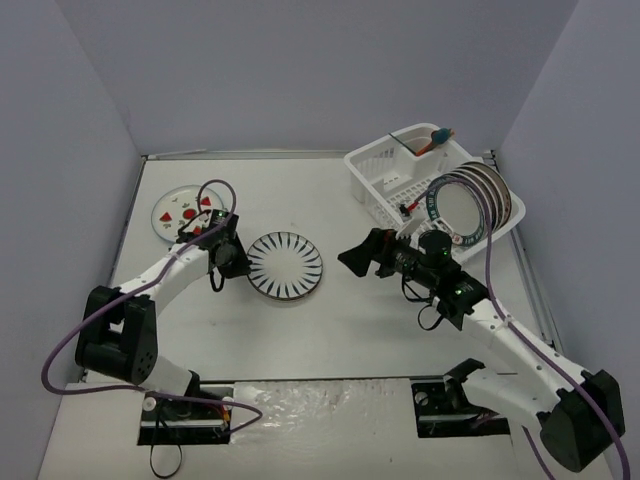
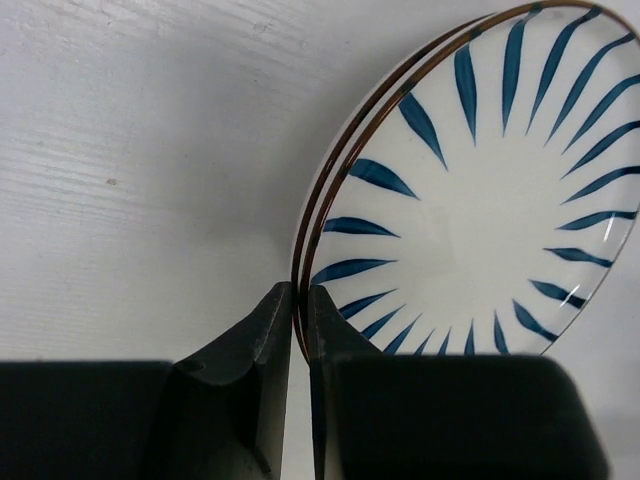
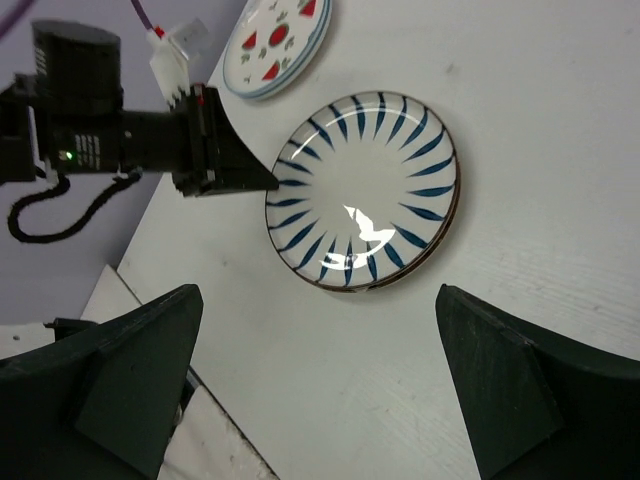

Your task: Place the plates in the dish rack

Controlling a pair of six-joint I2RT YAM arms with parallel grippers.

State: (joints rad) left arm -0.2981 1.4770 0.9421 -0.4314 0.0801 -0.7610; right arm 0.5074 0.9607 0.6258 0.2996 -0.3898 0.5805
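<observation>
The black radial-striped plate lies on the table left of centre; it also shows in the left wrist view and the right wrist view. My left gripper is shut on its left rim. The strawberry plate lies at the far left, also in the right wrist view. The white dish rack stands at the far right with other plates on edge in it. My right gripper is open and empty, right of the striped plate and above the table.
A corner cup in the rack holds utensils. Grey walls close the table on the left, back and right. The left arm's purple cable loops above the strawberry plate. Both arm bases sit at the near edge.
</observation>
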